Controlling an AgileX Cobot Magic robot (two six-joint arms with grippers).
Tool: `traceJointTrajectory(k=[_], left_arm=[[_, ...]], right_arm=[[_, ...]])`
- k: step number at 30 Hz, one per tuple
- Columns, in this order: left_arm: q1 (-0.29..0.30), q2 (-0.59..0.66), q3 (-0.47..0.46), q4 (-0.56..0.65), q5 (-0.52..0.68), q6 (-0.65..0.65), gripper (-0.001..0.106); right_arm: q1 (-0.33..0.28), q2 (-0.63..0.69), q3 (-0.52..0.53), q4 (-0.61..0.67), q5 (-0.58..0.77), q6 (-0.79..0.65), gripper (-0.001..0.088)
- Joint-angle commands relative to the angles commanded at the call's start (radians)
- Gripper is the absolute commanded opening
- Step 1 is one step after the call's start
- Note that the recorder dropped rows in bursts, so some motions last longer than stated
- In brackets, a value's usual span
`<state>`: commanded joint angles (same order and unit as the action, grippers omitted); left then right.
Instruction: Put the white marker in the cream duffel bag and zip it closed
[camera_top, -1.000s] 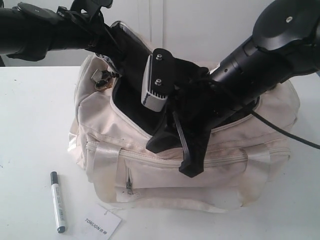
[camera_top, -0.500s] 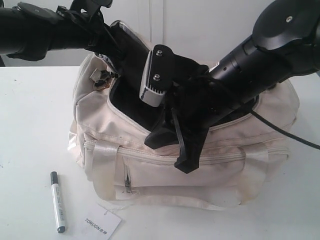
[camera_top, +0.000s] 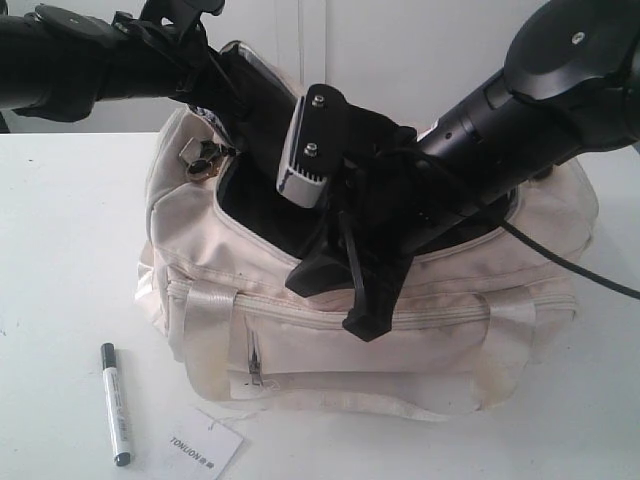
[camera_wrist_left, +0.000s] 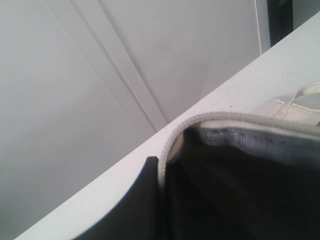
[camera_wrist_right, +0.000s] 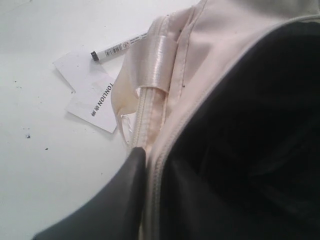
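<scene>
One cream duffel bag (camera_top: 400, 340), soft fabric with glossy webbing handles, stands unzipped on the worktop (camera_top: 70, 250). One slim, black-capped white marker (camera_top: 116, 403) lies on the worktop near the bag's front. Left gripper (camera_wrist_left: 161, 172): clamped on the zipper rim. Right gripper (camera_top: 368, 318): state cannot be told.

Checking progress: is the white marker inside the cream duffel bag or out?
Out: the white marker lies on the table beside the paper tag, outside the cream duffel bag.
</scene>
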<state>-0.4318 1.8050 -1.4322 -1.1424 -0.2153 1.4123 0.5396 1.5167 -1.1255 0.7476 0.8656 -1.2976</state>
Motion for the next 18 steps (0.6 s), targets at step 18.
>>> traceJointTrajectory(k=[18], left_arm=[[0.000,0.000,0.000,0.000,0.000,0.000,0.000]], right_arm=[[0.000,0.000,0.000,-0.002,0.000,0.005,0.0353]])
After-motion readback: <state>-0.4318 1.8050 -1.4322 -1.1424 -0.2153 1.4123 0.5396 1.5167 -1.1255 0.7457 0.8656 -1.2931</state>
